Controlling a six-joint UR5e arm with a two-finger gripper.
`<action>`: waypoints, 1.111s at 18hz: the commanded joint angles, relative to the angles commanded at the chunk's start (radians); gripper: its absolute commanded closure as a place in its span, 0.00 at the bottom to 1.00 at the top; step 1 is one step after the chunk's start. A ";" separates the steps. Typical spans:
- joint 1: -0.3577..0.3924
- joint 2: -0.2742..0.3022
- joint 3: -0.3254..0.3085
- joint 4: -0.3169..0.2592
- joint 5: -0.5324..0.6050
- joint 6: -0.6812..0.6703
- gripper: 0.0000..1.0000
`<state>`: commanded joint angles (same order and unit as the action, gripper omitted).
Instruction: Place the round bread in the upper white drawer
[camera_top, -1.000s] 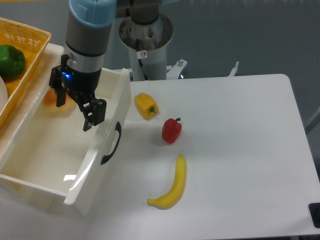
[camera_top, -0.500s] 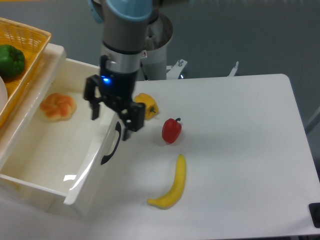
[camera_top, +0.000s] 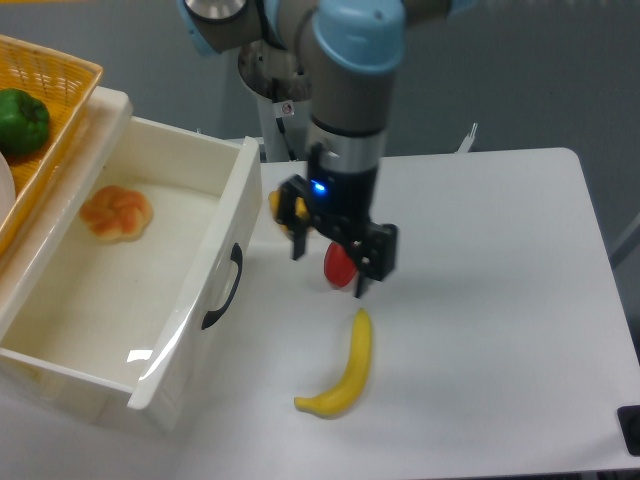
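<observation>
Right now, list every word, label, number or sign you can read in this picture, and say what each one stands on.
No text can be read anywhere in this view.
Small white sticker with a red mark on the robot's grey metal base column: too small and blurred to read.
Glossy white plastic drawer box, round tan bread bun, long yellow banana, black two-finger hand: no markings visible.

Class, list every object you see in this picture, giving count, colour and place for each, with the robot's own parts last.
round bread: 1, golden-orange, inside the upper white drawer, far left corner
upper white drawer: 1, white with black handle, open, left
basket: 1, yellow, upper left
green pepper: 1, in the basket
yellow pepper: 1, mostly hidden behind the gripper
red pepper: 1, partly hidden behind the gripper
banana: 1, yellow, table front
table: 1, white
gripper: 1, black, open, above the peppers
</observation>
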<state>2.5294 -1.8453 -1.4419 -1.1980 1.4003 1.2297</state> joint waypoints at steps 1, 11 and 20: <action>0.011 -0.015 -0.003 0.000 0.015 0.035 0.00; 0.107 -0.181 0.035 0.008 0.157 0.188 0.00; 0.134 -0.268 0.083 -0.020 0.200 0.214 0.00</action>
<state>2.6630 -2.1138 -1.3592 -1.2180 1.5999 1.4435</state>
